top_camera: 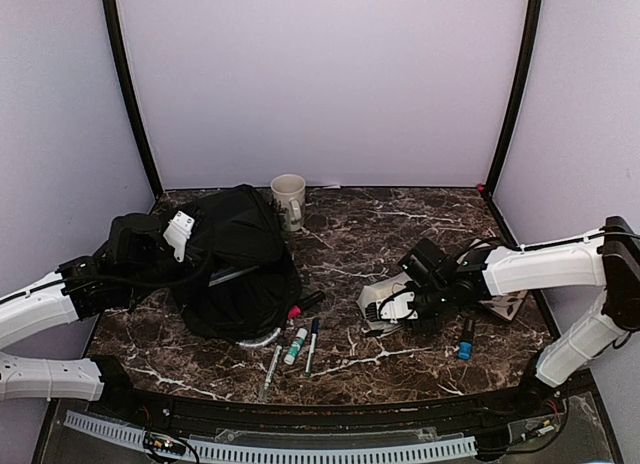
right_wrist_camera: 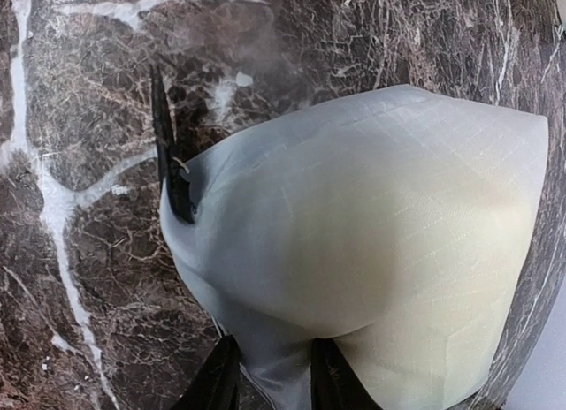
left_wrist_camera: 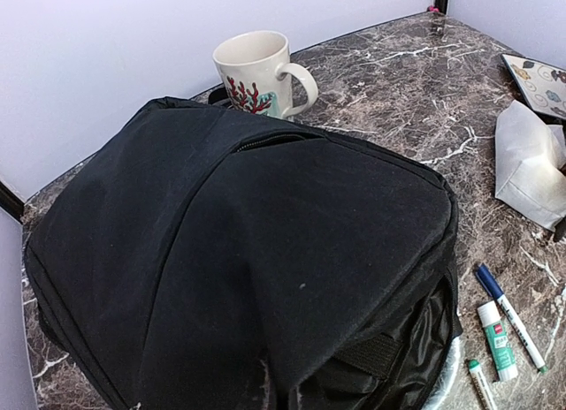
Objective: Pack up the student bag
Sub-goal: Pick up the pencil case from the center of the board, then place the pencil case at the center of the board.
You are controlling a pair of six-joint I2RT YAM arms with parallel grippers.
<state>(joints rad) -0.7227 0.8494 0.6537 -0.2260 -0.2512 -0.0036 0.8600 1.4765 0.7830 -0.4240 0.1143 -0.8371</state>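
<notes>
The student bag (top_camera: 235, 264) is a big black soft bag lying at the left of the marble table. It fills the left wrist view (left_wrist_camera: 265, 233). My left gripper (top_camera: 180, 229) sits at the bag's upper left edge; its fingers are hidden under black fabric that bunches toward the camera, shut on it. A small white pouch (top_camera: 378, 302) lies right of centre. My right gripper (right_wrist_camera: 272, 357) has a fold of the pouch (right_wrist_camera: 380, 251) between its part-open black fingers (right_wrist_camera: 217, 375). The pouch (left_wrist_camera: 528, 163) also shows at the right edge of the left wrist view.
A white mug (top_camera: 288, 199) with a red coral print (left_wrist_camera: 256, 74) stands behind the bag. A green glue stick (top_camera: 295, 346), a blue marker (top_camera: 312, 344) and a thin pen (top_camera: 270, 372) lie in front of the bag. A blue-capped marker (top_camera: 466, 339) and a patterned notebook (left_wrist_camera: 539, 79) lie right.
</notes>
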